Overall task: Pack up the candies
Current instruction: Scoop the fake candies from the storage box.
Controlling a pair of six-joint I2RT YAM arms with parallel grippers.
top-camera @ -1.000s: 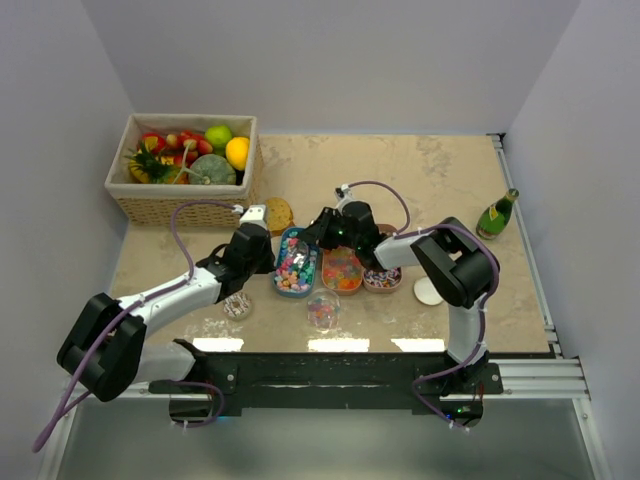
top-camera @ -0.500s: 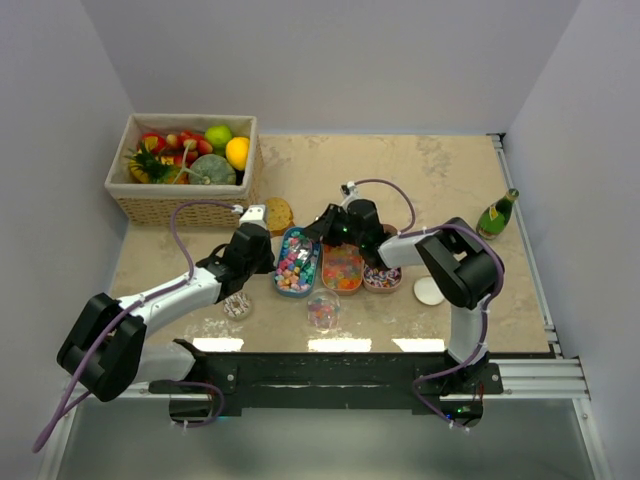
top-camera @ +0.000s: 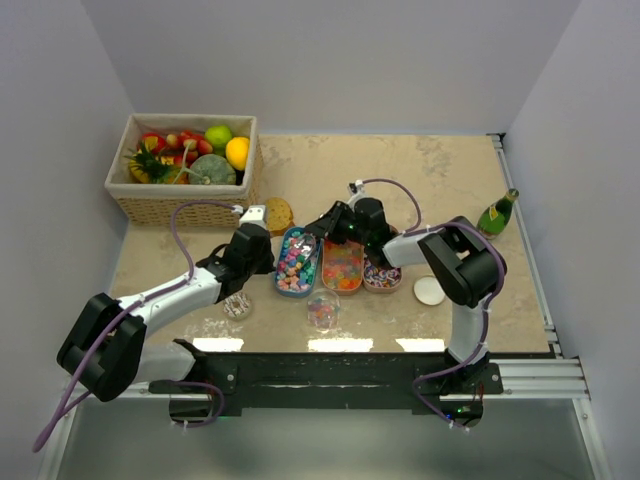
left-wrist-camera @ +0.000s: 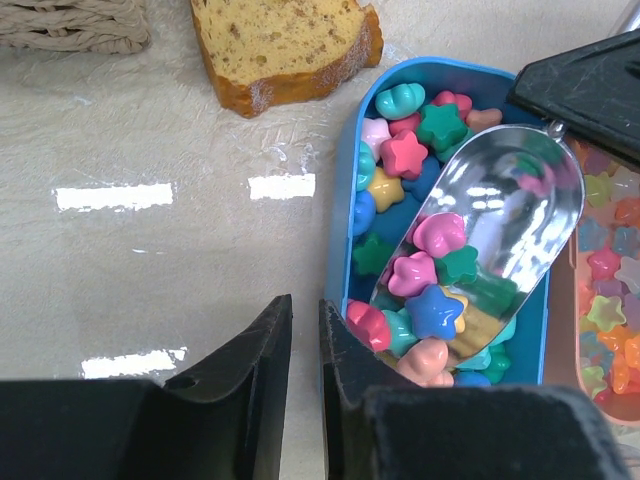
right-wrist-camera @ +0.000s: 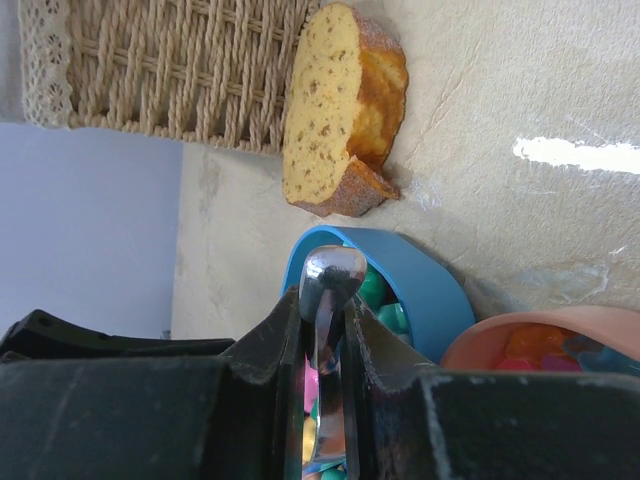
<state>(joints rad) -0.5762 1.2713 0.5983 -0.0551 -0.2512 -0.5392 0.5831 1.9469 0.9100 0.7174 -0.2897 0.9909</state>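
Observation:
Small multicoloured candies (left-wrist-camera: 405, 155) fill a blue tray (top-camera: 297, 262). Orange-red gummies lie in an orange tray (top-camera: 342, 267), and swirled pieces in a third tray (top-camera: 382, 276). My right gripper (top-camera: 326, 228) is shut on the handle of a metal scoop (right-wrist-camera: 330, 285). The scoop's bowl (left-wrist-camera: 490, 225) lies in the blue tray with several candies in it. My left gripper (left-wrist-camera: 303, 335) is slightly open and empty, low on the table against the blue tray's left rim (left-wrist-camera: 340, 250). A clear round tub (top-camera: 322, 310) holding a few candies stands in front of the trays.
A slice of bread (top-camera: 278, 213) lies behind the blue tray. A wicker basket (top-camera: 150, 205) of fruit stands at the back left. A small round cookie (top-camera: 237, 305) sits near the left arm, a white lid (top-camera: 429, 290) right of the trays and a green bottle (top-camera: 497, 213) at the far right.
My right wrist has shifted slightly to the right, drawing the scoop a little along the blue tray. The left arm has not moved.

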